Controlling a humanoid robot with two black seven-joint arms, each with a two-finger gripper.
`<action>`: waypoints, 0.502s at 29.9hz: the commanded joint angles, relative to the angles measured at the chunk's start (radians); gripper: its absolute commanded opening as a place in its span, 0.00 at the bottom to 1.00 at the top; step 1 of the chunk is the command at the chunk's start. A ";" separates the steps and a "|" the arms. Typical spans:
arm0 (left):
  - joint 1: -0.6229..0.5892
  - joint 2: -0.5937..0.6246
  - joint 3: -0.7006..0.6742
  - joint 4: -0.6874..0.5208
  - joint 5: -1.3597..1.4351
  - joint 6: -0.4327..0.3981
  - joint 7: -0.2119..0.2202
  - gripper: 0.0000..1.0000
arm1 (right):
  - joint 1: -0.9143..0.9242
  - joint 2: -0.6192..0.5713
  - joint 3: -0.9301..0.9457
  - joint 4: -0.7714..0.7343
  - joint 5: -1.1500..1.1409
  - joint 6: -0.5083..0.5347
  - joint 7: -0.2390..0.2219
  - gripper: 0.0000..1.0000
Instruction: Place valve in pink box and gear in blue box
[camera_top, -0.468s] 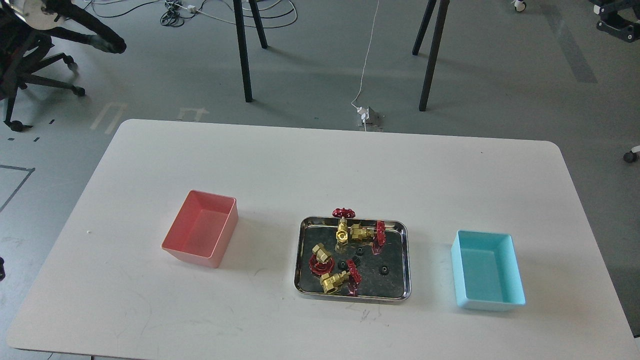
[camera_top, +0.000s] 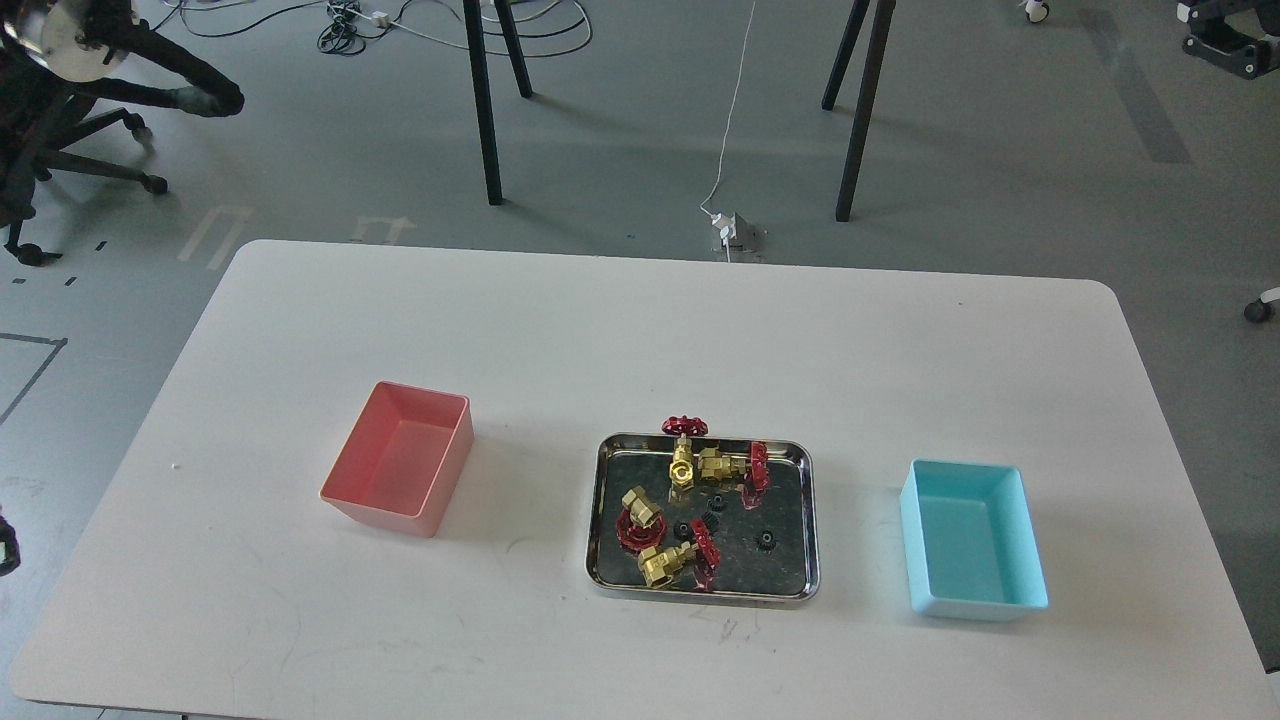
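Nothing sorted yet, going by both bins sitting bare. Using the steel tray (camera_top: 806, 520) as the landmark, mid-surface (camera_top: 560, 330): pink box (camera_top: 345, 470) well off to its left, blue box (camera_top: 1030, 560) well off to its right.

Inside the tray: four brass valves plus three little black gears. Easiest-looking valve (camera_top: 668, 563) at the tray's front-left, lying on its side, red handwheel pointing toward the tray's middle. Nearest clear gear (camera_top: 765, 540) alone in the tray's right half, well apart from the rest.

Handling guesses: solid brass, so probably hefty for the size, rigid, not fragile at all. Smooth metal on a shiny tray though, so likely to skate or roll if nudged. Best to pinch across the hex flats of the body, not the spoked wheel, which looks apt to twist in the grip. Gear: light, stiff, flat and tiny, so tricky to get under; pinch across the toothed rim from straight above.

As for the tools: only a dark sliver of the left tool (camera_top: 4, 548) far left of the tray at the picture's edge, can't tell if released or clenched. Right tool nowhere to be seen.
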 joint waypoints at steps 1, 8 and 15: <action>0.096 0.001 -0.050 -0.019 0.000 -0.039 -0.211 1.00 | 0.004 0.007 0.022 0.000 -0.002 0.000 0.008 0.99; 0.216 0.080 0.049 -0.254 0.336 -0.036 -0.211 0.90 | 0.001 0.010 0.094 -0.014 -0.004 0.011 0.003 0.99; 0.422 0.069 0.121 -0.446 1.109 0.348 -0.122 0.87 | 0.041 0.007 0.088 -0.011 -0.013 0.012 0.008 0.99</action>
